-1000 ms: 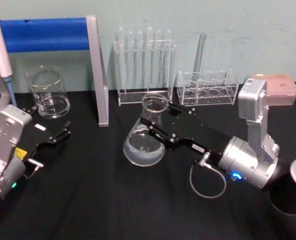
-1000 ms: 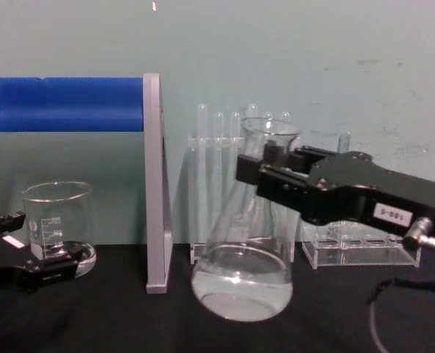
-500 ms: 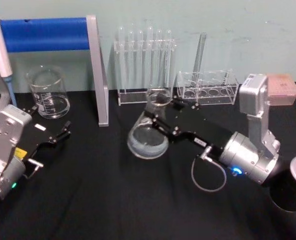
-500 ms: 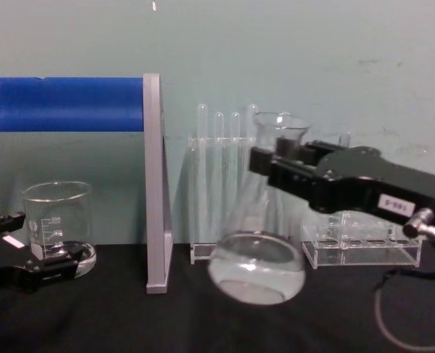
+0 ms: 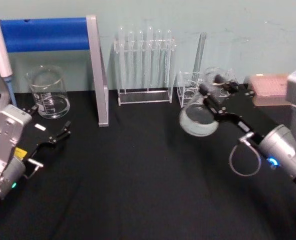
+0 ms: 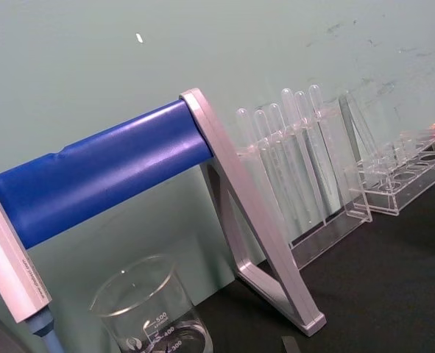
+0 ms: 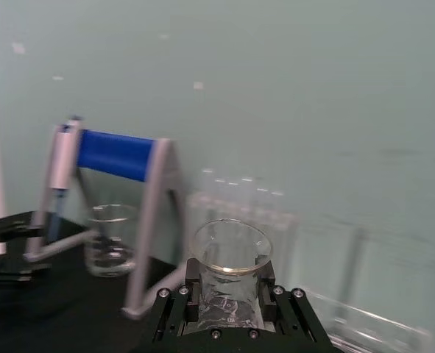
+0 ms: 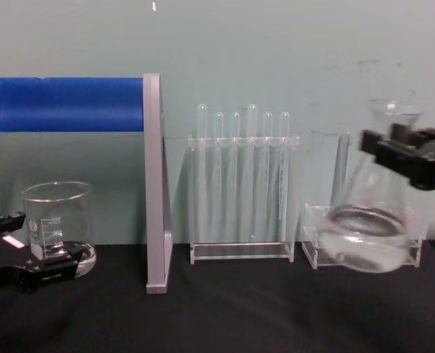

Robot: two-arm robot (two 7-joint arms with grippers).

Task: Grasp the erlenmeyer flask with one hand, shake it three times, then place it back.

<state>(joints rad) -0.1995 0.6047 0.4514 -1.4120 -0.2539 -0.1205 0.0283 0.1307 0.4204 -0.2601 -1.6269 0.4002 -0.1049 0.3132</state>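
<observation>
The erlenmeyer flask [image 5: 199, 119] is clear glass with a little liquid in its wide base. It hangs tilted above the black table, at the right, in front of the low rack. My right gripper [image 5: 214, 95] is shut on its neck just under the flared rim. From the chest, the flask [image 8: 370, 234] shows at the right edge with the black right gripper [image 8: 402, 152] across its neck. In the right wrist view the flask's rim [image 7: 230, 254] rises between the fingers [image 7: 192, 290]. My left gripper [image 5: 62, 131] rests open at the table's left, near the beaker, holding nothing.
A glass beaker [image 5: 48, 92] stands at the back left under a blue bar stand [image 5: 47, 34] with a grey leg [image 5: 98, 75]. A tall test tube rack [image 5: 144, 65] and a low clear rack [image 5: 190, 90] line the back wall. A pink box [image 5: 270, 87] sits far right.
My right gripper has swung the flask from the table's middle to the right and farther back, and the flask tilted along the way. The left arm has stayed still.
</observation>
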